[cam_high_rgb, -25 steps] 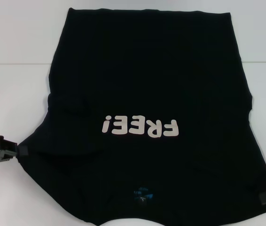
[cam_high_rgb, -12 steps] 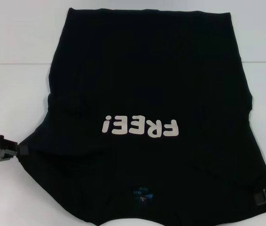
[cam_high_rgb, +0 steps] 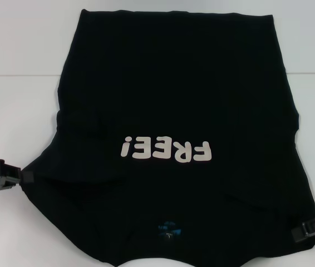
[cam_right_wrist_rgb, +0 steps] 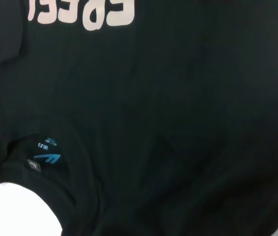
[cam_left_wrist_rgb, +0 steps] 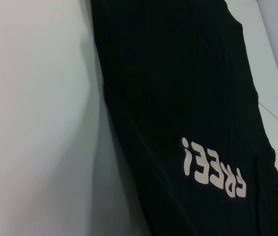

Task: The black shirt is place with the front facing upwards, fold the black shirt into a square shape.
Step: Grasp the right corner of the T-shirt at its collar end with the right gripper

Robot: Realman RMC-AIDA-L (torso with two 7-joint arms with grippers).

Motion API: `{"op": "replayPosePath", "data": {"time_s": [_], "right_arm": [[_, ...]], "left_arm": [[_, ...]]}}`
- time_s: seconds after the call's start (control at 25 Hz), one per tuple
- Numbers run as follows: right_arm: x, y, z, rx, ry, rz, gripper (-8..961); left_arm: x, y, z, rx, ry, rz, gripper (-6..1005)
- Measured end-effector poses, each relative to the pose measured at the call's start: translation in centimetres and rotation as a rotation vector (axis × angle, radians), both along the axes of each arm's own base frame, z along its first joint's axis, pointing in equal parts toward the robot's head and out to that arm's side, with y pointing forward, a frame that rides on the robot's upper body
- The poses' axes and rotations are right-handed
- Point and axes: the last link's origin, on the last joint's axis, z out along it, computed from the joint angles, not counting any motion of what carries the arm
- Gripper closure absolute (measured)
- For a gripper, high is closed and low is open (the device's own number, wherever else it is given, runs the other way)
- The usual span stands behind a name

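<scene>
The black shirt lies front up on the white table, its white "FREE!" lettering upside down to me and its blue neck label near the front edge. At the shirt's left shoulder edge my left gripper is shut on the cloth. My right gripper is open at the right shoulder edge, with a slanted crease running inward from it. The left wrist view shows the shirt and its lettering. The shirt and its label fill the right wrist view.
The white table shows on both sides of the shirt and beyond its hem. A seam line crosses the table at the back.
My right gripper has moved inward to the left and slightly toward me, pushing the shirt's right shoulder edge with it and raising a crease. The left gripper has stayed put.
</scene>
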Motion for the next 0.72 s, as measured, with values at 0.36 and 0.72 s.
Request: {"op": "replayPosePath", "data": {"time_s": [0.36, 0.72], "right_arm": [[-0.01, 0.04, 0.02, -0.001, -0.003, -0.003, 168], [0.27, -0.20, 0.27, -0.007, -0.004, -0.022, 172]], "left_arm": [[0.04, -0.02, 0.00, -0.001, -0.002, -0.003, 980], [0.13, 0.09, 0.01, 0.001, -0.003, -0.006, 980]]}}
